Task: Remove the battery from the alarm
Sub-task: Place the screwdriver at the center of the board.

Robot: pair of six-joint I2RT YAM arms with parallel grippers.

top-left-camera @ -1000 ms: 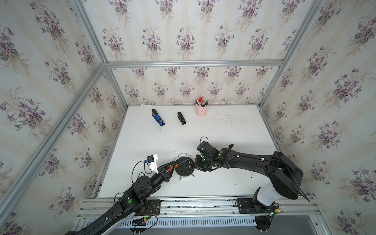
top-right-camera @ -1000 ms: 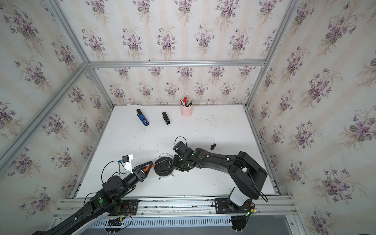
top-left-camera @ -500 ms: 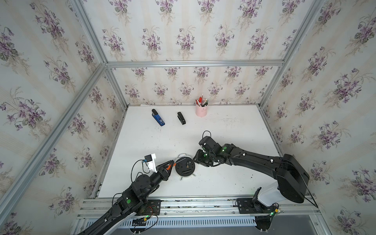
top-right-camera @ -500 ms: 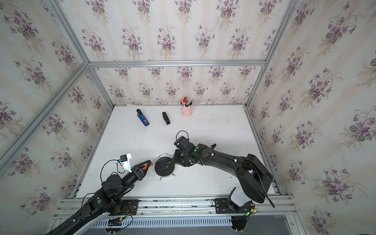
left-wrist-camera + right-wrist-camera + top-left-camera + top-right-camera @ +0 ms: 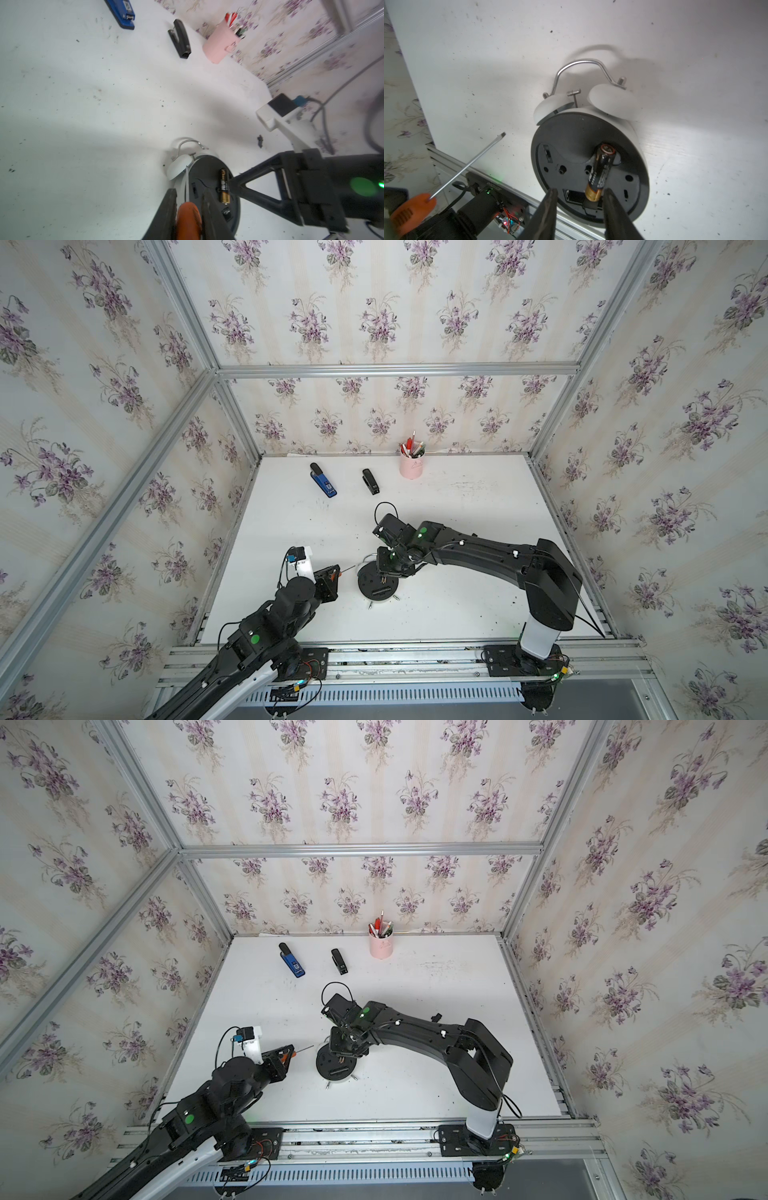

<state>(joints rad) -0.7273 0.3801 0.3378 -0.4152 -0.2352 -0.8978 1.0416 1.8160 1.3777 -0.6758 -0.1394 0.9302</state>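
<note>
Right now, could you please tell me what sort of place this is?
Likely a robot test cell dressed as a home desk: an aluminium frame carrying floral wallpaper, a white table, and a pink pen cup.

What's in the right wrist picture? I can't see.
A black, gold-ended battery lies on the black back of a white twin-bell alarm clock, its gold end between the fingers of the open right gripper. An orange-handled screwdriver points toward the clock.

The alarm (image 5: pixel 571 133) has a matt black plastic back, smooth white bells and a bare wire handle. The battery (image 5: pixel 600 172) is glossy black with a coppery end. The screwdriver (image 5: pixel 413 207) has a ribbed orange plastic handle and a bright metal shaft.
</note>
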